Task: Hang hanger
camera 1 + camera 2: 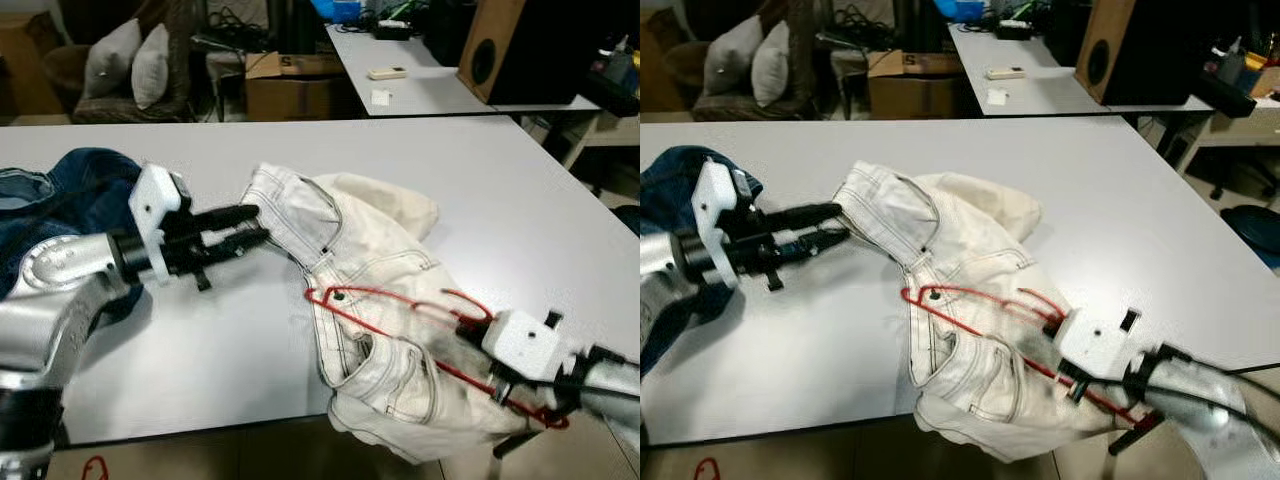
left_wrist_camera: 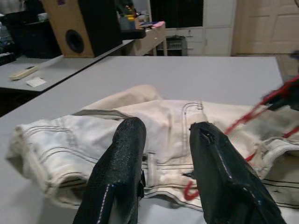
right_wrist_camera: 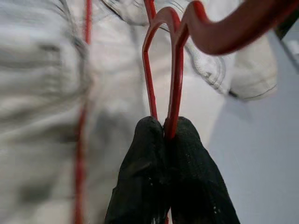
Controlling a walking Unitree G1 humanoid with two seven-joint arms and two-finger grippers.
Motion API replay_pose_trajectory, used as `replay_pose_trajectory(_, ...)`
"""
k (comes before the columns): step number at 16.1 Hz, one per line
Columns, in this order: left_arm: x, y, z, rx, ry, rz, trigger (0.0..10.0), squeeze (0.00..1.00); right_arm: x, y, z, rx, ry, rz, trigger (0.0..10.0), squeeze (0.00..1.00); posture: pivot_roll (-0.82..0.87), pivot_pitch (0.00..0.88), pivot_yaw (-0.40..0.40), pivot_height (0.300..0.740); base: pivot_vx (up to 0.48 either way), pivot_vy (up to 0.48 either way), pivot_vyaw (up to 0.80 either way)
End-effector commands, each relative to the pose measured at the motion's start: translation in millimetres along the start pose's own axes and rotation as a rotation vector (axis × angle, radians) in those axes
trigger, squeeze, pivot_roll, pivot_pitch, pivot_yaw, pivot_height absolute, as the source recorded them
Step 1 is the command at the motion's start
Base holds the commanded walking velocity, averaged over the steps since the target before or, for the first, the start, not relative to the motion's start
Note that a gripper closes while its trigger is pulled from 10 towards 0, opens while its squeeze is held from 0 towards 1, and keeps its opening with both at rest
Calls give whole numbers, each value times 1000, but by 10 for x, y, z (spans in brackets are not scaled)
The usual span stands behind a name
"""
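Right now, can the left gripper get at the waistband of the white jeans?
Probably yes. The left gripper is open, its fingertips right at the waistband end of the white jeans, with nothing between. The red hanger lies further along, in the right gripper.

A pale grey surface (image 1: 420, 160) fills the foreground. Behind it stands a second table (image 1: 440, 90) with a wooden speaker (image 1: 510, 50), a cardboard box (image 1: 290, 85) and a chair with 2 grey cushions (image 1: 130, 60).

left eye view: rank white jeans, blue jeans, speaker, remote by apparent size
1. white jeans
2. blue jeans, partly hidden by the left arm
3. speaker, farther back, so its rank is unsure
4. remote
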State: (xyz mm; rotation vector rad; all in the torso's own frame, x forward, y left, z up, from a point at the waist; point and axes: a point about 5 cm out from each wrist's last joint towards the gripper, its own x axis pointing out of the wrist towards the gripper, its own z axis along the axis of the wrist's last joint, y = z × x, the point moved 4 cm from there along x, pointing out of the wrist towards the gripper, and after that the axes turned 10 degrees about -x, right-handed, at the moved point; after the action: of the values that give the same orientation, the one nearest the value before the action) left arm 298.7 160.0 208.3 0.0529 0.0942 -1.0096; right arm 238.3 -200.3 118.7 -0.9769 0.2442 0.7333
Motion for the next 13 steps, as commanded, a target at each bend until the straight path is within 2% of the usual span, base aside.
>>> replay_pose_trajectory(1,20,-43,13,0,0,-7,10000,0,-12,-77,-186,-42,87,-27,10000,0,-17,24,1,740,0,0,0)
replay_pose_trajectory(3,45,-92,12,-2,-3,-7,10000,0,33,-253,-210,-113,83,-71,10000,0,-12,24,-11,740,0,0,0)
replay_pose_trajectory(7,47,-78,45,6,-23,47,10000,0,134,-766,-306,-229,97,-242,10000,0,-2,24,-25,740,0,0,0)
replay_pose_trajectory(8,52,-86,50,7,-24,49,10000,0,154,-823,-272,-248,74,-244,10000,0,-1,24,-26,740,0,0,0)
replay_pose_trajectory(10,55,-112,67,2,-31,48,10000,0,170,-877,-165,-218,-2,-243,10000,0,2,23,-31,740,0,0,0)
replay_pose_trajectory(12,59,-141,48,-9,-33,49,10000,0,154,-818,22,-115,-143,-206,10000,0,2,22,-31,740,0,0,0)
replay_pose_trajectory(13,63,-148,42,-11,-32,49,10000,0,148,-817,52,-97,-163,-209,10000,0,2,22,-30,740,0,0,0)
